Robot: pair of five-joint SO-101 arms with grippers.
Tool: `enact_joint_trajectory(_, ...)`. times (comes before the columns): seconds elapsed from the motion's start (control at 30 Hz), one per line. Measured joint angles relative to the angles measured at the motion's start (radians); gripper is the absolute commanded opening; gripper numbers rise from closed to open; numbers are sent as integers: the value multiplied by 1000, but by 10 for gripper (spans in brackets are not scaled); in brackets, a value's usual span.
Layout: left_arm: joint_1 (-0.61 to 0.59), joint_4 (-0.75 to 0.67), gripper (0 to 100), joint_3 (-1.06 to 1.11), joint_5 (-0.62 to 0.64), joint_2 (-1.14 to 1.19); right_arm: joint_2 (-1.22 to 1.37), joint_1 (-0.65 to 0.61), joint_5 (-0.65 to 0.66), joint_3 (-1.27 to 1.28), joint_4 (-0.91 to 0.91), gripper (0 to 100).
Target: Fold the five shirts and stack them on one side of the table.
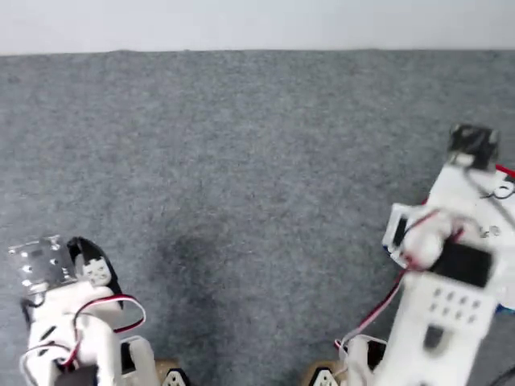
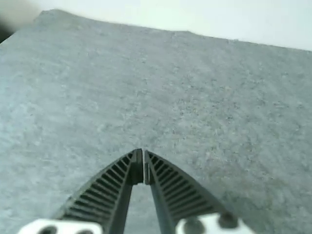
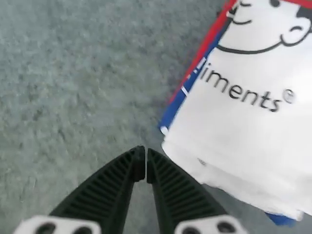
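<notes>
Right wrist view: shirts (image 3: 243, 122) beside hand (image 3: 145, 157)

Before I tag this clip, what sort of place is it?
Probably a robot test bench: a grey mat, a left arm and right arm at its near edge, a folded shirt beside the right one.

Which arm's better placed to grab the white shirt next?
Likely right. The right end effector, shut, hangs just beside the white printed shirt. The left end effector, shut, hangs over grey mat.
</notes>
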Motion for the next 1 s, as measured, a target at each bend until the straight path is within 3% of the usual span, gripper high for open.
enact_joint_trajectory(0.4, 281, -169, 14, 215, 41, -6, -486, -167, -18, 583, -203, 9)
enact_joint_trajectory(0.57, 402, -181, 14, 295, 46, -6, -658, -178, -18, 778, -218, 9)
enact_joint_trajectory(0.73, 434, -252, 14, 390, 48, -6, -872, -183, -18, 954, -209, 9)
enact_joint_trajectory(1.0, 440, -351, 14, 549, 48, 3, -884, -190, -18, 1030, -141, 9)
